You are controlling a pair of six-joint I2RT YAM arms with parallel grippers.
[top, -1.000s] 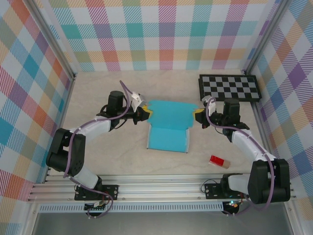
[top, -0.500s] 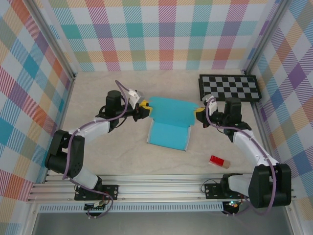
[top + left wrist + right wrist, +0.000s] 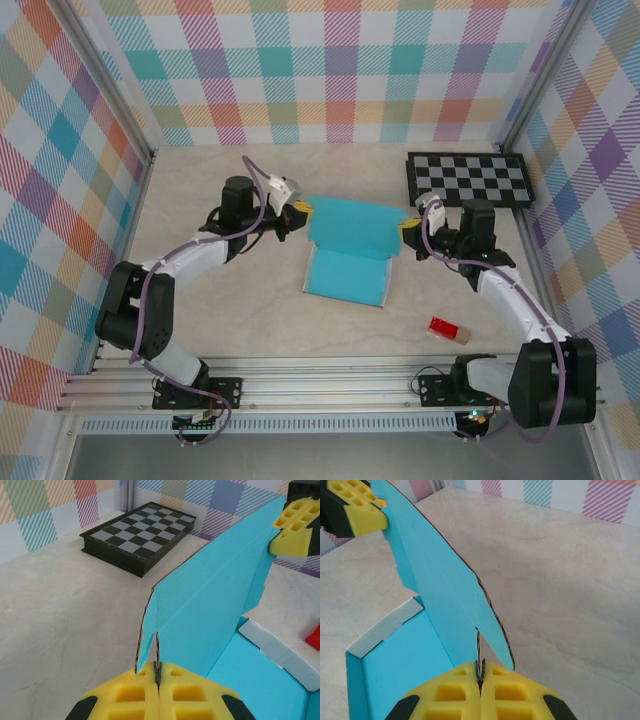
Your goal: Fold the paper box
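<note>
Yellow-padded left hand (image 3: 297,212): pads pressed together, pinching the left end tab of the paper box (image 3: 345,250).
Right hand (image 3: 408,229): pinching the opposite end of the same panel.
Grip rationale: holding both ends probably keeps the panel rising evenly along its crease.
Raised panel: lifted steeply, teal face toward the arm bases; long axis runs left to right between the hands.
Base panel: flat on the counter (image 3: 220,300), teal up, reaching toward the near edge.
Location: mid-counter, close to the checkerboard (image 3: 470,180).
</note>
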